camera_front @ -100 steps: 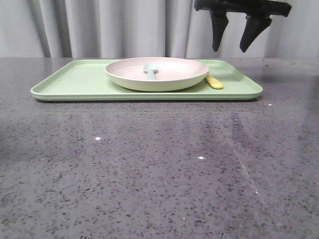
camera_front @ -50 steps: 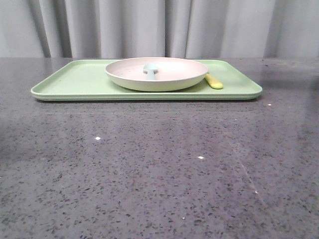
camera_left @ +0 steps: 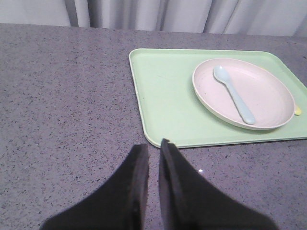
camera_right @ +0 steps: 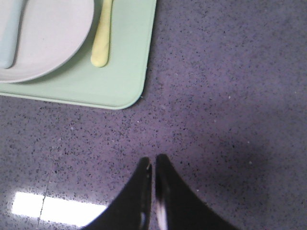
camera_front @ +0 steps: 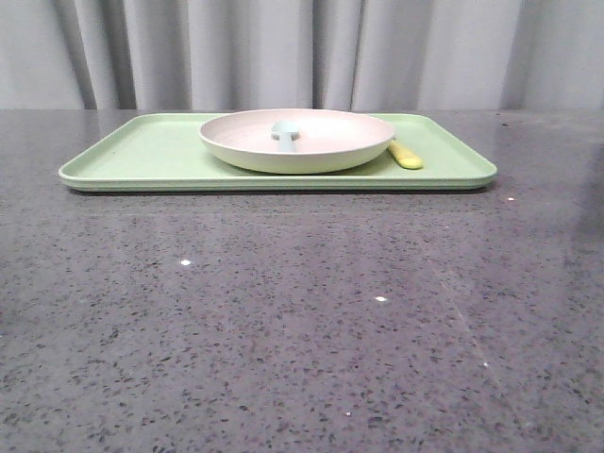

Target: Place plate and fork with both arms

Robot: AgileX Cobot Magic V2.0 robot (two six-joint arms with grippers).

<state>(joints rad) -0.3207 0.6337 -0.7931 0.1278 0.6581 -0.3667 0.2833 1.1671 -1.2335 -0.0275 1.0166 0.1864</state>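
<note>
The off-white plate sits on the light-green tray, right of its middle, and also shows in the left wrist view and the right wrist view. A pale blue spoon lies in the plate. The yellow fork lies on the tray just right of the plate; the right wrist view shows its handle. My left gripper is shut and empty above the bare table, short of the tray's near corner. My right gripper is shut and empty above the table, off the tray's corner. Neither arm shows in the front view.
The table is grey speckled stone. Grey curtains hang behind it. A bright reflection lies on the table near my right gripper.
Earlier my right gripper hung open at the front view's upper right, above the tray's right end. It has since left that view. Plate, spoon and fork have not moved.
</note>
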